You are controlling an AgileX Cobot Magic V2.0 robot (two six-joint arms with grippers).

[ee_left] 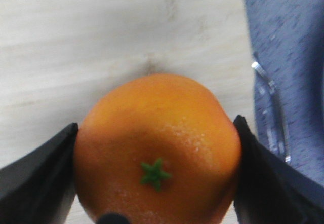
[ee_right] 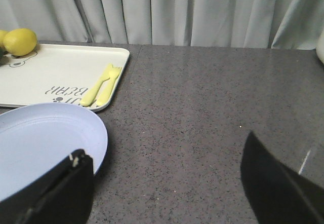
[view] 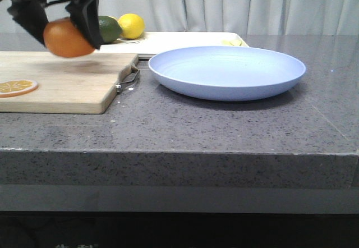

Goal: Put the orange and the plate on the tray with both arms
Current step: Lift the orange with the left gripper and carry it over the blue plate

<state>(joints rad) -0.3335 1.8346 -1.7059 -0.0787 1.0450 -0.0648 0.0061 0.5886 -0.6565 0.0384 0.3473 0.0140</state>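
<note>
In the upper left of the front view, the left gripper [view: 67,26] holds the orange [view: 68,37] clear above the cutting board [view: 67,82], its two dark fingers [view: 87,15] pressed against the fruit's sides. The left wrist view shows the same grip close up: the orange [ee_left: 159,148] fills the lower centre of the frame, green stem star facing the camera, with a black finger touching it on each side and the pale wood of the board behind it.

A flat orange slice [view: 17,86] lies on the board at the left edge of the front view. The plate [view: 227,71] sits on the grey bench [view: 224,124] at centre right, just beside the board's metal handle [view: 130,78]. Behind the plate lies the tray [view: 185,39], with a lemon [view: 131,25] and a green fruit [view: 109,29] at its left end.

In the right wrist view, the right gripper [ee_right: 167,183] hangs with its fingers spread wide apart and nothing between them, over the bench beside the plate's rim [ee_right: 98,133]. The tray [ee_right: 61,74] appears in the upper left, carrying a yellow fork and spoon [ee_right: 101,86].
</note>
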